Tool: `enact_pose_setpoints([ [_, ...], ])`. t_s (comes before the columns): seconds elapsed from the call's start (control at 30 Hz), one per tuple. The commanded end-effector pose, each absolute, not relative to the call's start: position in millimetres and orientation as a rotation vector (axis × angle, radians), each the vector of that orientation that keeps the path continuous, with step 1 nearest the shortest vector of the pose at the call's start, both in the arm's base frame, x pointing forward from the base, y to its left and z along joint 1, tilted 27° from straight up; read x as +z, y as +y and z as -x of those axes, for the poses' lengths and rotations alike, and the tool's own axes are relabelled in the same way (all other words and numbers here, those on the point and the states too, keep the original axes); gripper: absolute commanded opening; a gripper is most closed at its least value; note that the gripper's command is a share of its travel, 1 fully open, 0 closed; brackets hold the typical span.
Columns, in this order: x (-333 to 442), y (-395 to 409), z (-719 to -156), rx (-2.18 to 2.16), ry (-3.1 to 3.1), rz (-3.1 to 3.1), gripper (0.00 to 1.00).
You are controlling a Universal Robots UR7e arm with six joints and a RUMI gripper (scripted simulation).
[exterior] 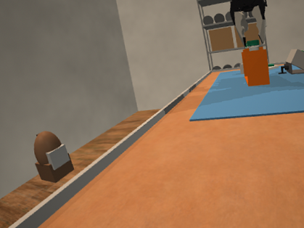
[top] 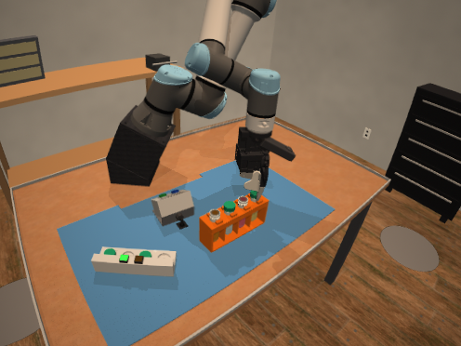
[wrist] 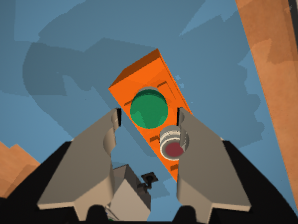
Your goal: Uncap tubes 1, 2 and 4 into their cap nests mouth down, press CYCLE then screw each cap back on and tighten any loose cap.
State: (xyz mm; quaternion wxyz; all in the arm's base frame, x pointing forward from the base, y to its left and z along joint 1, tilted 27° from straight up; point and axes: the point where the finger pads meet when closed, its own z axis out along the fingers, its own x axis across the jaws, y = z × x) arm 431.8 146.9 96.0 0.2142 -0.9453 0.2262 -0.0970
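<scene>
The gripper (top: 256, 192) (exterior: 253, 41) (wrist: 149, 116) is open, its fingertips apart on either side of the green cap (top: 254, 194) (exterior: 253, 42) (wrist: 149, 108) on tube 1. Whether that cap is fully down is unclear. The orange station DS (top: 206, 236) (exterior: 256, 69) (wrist: 131, 80) also holds uncapped tube 2 (top: 243, 201) (wrist: 173, 145), tube 3 under its green cap (top: 230, 206), and uncapped tube 4 (top: 214, 214). In tray CT (top: 135, 268), green caps lie in nest 2 (top: 146, 254) and nest 4 (top: 110, 252); nests 1 and 3 are empty. The green lamp (top: 124, 258) is lit, the amber lamp (top: 138, 259) dark.
The grey key housing (top: 174, 206) (exterior: 299, 60) (wrist: 131, 197) stands beside DS on the base side, with the blue CYCLE key (top: 175, 191) and green READY key (top: 163, 195) on top. A small black piece (top: 181, 223) (wrist: 149, 178) stands by the housing. CT lies beyond them, toward the mat's far end from the gripper.
</scene>
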Motion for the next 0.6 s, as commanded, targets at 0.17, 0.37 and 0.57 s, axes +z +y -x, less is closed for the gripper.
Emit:
enact_pose_setpoints([
  [0.17,96.3,146.9,-432.1,-0.269,0.645,2.621,0.35],
  [0.37,96.0,147.1,-432.3,-0.319,0.426,2.679,0.35],
  [0.57,96.0,147.1,-432.2,-0.414,-0.024,2.744,0.35],
])
